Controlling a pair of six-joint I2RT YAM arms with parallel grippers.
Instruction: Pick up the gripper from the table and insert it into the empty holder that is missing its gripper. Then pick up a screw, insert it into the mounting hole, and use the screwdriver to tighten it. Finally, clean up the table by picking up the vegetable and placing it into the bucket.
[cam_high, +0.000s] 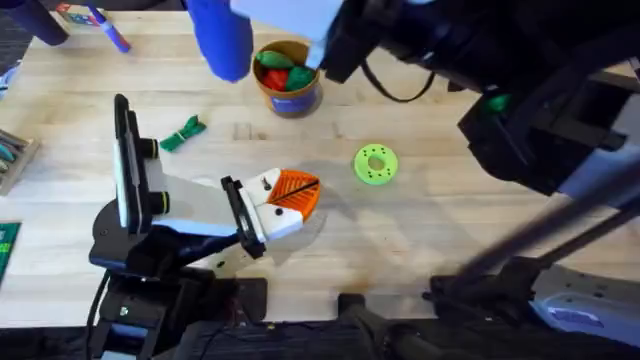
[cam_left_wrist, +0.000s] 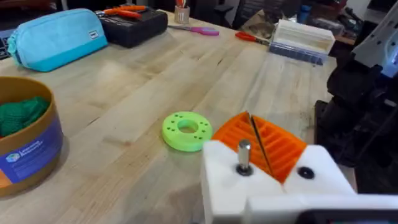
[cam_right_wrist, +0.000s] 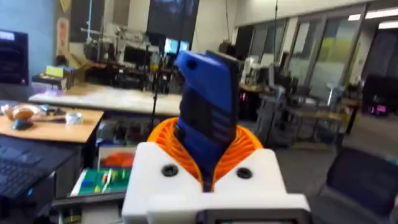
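The white gripper piece with its orange ribbed tip (cam_high: 285, 203) sits against the black holder plate (cam_high: 238, 215) at the end of my left arm. A silver screw (cam_left_wrist: 244, 155) stands proud of its white block, beside a dark hole (cam_left_wrist: 305, 173). My left gripper (cam_left_wrist: 252, 124) shows its orange pads together along a dark seam, with nothing between them. High over the back of the table, my right gripper (cam_right_wrist: 205, 146) is shut on the blue screwdriver (cam_right_wrist: 205, 99), which appears blurred (cam_high: 222, 40) near the bucket (cam_high: 290, 98). A green vegetable (cam_high: 183, 133) lies on the table left of the bucket.
The bucket (cam_left_wrist: 31, 155) holds red and green items. A lime-green ring (cam_high: 376, 165) lies right of my left gripper. A blue-purple pen (cam_high: 110, 30) lies at the back left. A teal pouch (cam_left_wrist: 56, 37), a black case and other tools sit along the far edge.
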